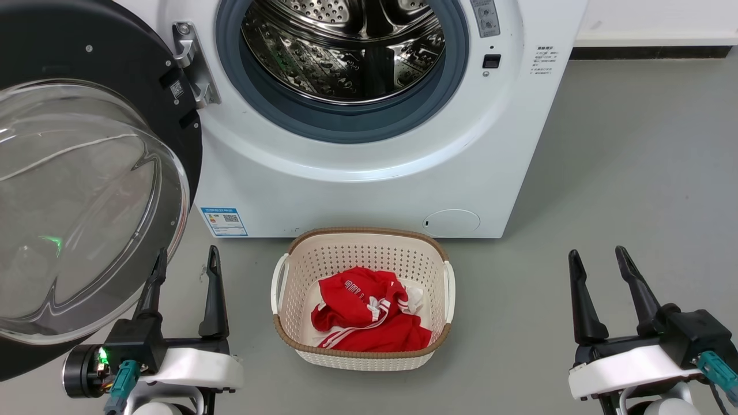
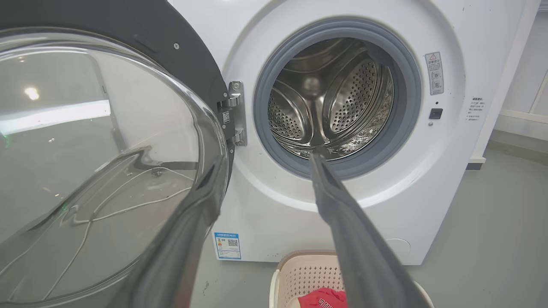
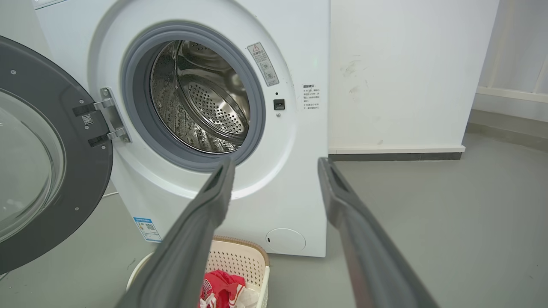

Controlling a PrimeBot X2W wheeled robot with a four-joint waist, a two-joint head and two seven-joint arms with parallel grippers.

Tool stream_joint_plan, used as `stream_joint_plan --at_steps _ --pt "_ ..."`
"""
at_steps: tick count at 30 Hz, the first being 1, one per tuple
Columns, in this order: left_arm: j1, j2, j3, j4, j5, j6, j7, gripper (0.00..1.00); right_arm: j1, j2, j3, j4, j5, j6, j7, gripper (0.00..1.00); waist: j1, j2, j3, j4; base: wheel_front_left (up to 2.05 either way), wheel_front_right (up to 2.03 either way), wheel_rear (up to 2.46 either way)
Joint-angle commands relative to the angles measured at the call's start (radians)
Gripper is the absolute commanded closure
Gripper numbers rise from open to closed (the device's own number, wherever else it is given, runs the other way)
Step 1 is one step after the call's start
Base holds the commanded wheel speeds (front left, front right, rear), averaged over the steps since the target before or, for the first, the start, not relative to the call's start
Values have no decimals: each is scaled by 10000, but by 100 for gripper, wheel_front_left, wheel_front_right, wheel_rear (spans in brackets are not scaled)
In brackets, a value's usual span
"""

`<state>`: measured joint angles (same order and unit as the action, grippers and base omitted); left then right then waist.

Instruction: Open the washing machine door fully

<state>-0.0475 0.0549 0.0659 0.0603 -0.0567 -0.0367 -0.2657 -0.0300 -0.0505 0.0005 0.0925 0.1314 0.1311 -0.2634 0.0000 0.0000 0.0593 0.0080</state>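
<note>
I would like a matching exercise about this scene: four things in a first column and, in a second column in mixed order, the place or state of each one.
Column one
1. washing machine door
2. basket
3. left gripper
4. filter cap

Column two
a. on the floor, with red clothing inside
b. swung open, on the robot's left
c. fingers apart, nothing held
d. low on the machine, on its white front

Pairs: 1-b, 2-a, 3-c, 4-d
</note>
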Motion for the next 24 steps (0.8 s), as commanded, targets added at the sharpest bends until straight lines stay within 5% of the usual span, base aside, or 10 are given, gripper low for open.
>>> stream_joint_plan --at_steps 1,10,11,24 --pt "-129 53 -2 -18 55 -40 24 0 127 8 16 16 9 -7 -16 0 0 0 -6 -5 0 0 0" --pt "-150 91 15 -197 -104 -251 24 0 63 8 27 -8 132 -7 -16 0 0 0 53 -33 0 0 0" --pt "-96 59 14 -170 -97 -252 1 100 55 0 22 15 115 0 0 100 0 0 51 -32 0 0 0" --pt "-197 15 186 363 -2222 -346 628 100 13 -115 26 316 2301 -1 400 100 0 0 1 -37 0 0 0"
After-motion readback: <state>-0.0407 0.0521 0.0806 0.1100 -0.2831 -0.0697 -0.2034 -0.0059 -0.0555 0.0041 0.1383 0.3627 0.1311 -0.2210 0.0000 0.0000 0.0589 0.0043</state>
